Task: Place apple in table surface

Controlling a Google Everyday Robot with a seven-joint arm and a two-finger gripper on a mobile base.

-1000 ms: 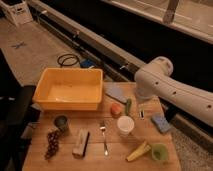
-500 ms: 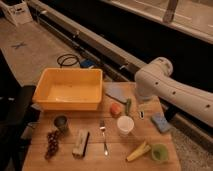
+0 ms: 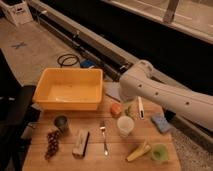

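Apple [image 3: 115, 109] at far edge of table surface [image 3: 95, 156], claw [image 3: 129, 110] just beside it, not holding it, how far open unclear

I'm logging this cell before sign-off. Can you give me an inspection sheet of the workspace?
Surface: wooden table surface, holding many items.
Job's things: apple between the yellow tub and the white cup, next to the tool.
Clutter: yellow tub, white cup, banana, green cup, grapes, dark cup, fork, blue sponge.
Grippers: tool low over the table, right beside the apple and not holding it; how far open cannot be told.
Cables: black coil on the floor behind the table.
Surroundings: white bin on the floor, far back left.
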